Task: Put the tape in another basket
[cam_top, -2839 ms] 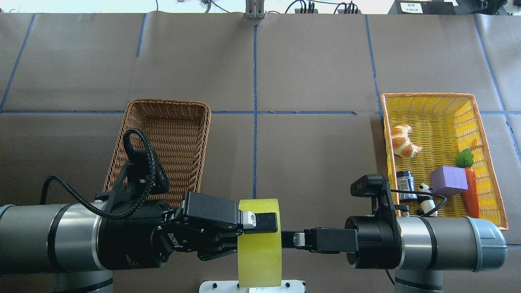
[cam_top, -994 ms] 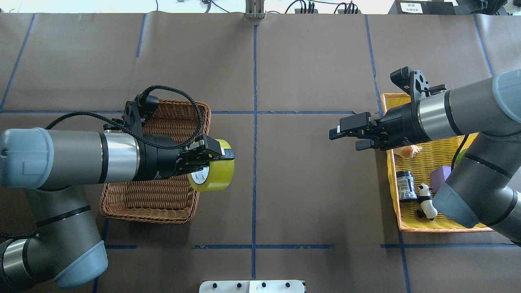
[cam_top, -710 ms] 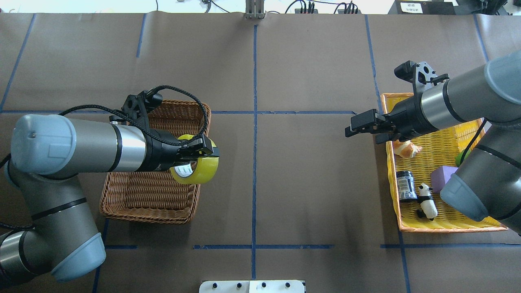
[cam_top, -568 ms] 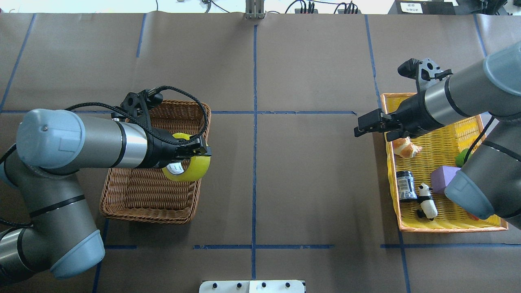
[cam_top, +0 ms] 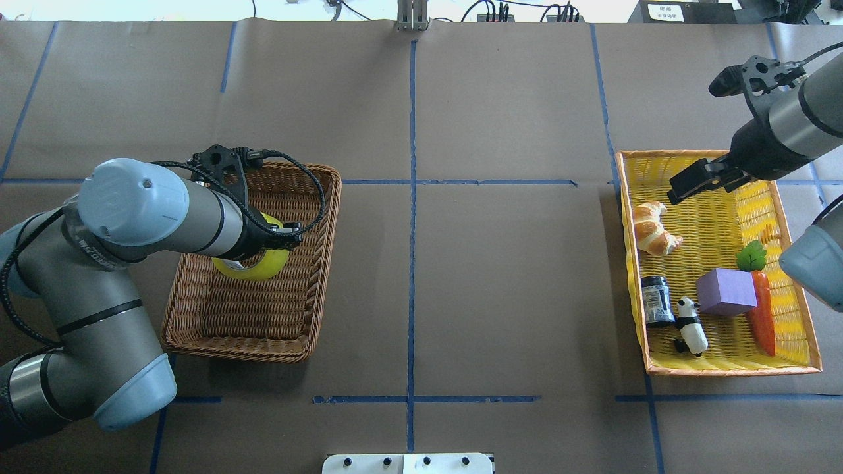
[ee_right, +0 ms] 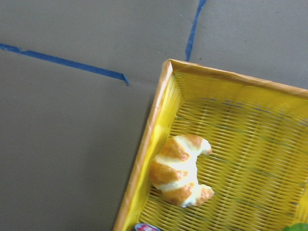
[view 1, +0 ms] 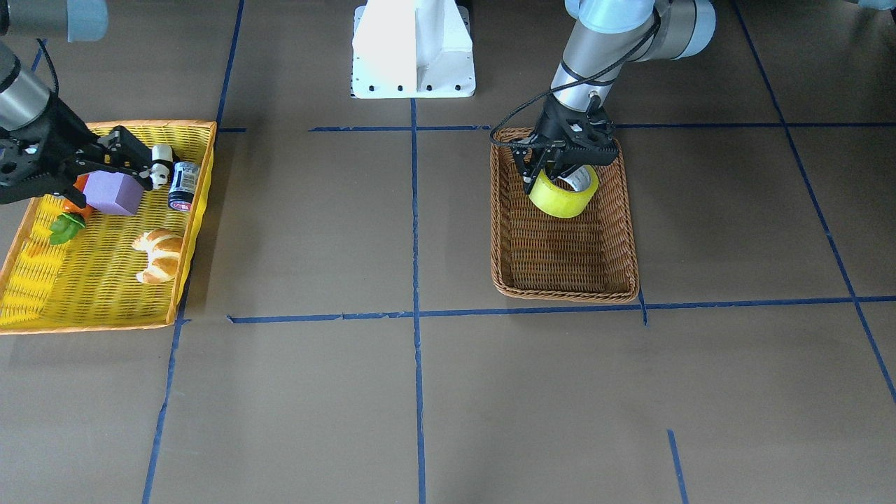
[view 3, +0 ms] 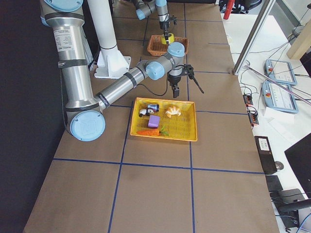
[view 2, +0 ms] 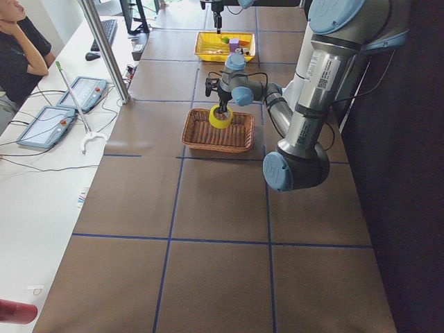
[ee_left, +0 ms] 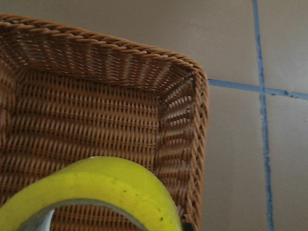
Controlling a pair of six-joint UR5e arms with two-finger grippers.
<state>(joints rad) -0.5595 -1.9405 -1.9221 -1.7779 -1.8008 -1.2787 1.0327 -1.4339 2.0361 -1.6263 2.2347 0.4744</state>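
Near the frame's centre right, the left gripper (view 1: 558,170) pinches the tape (view 1: 562,201) over the basket (view 1: 564,292). At far left, the right gripper (view 1: 142,162) stands open, empty.

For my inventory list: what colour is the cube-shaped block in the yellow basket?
The cube-shaped block is light purple, clearest in the overhead view.

The tape (cam_top: 255,268) hangs above the basket (cam_top: 230,349) at the table's (cam_top: 500,276) left, well apart from the larger basket (cam_top: 724,370) at the right, in which a croissant (cam_top: 652,229) lies.
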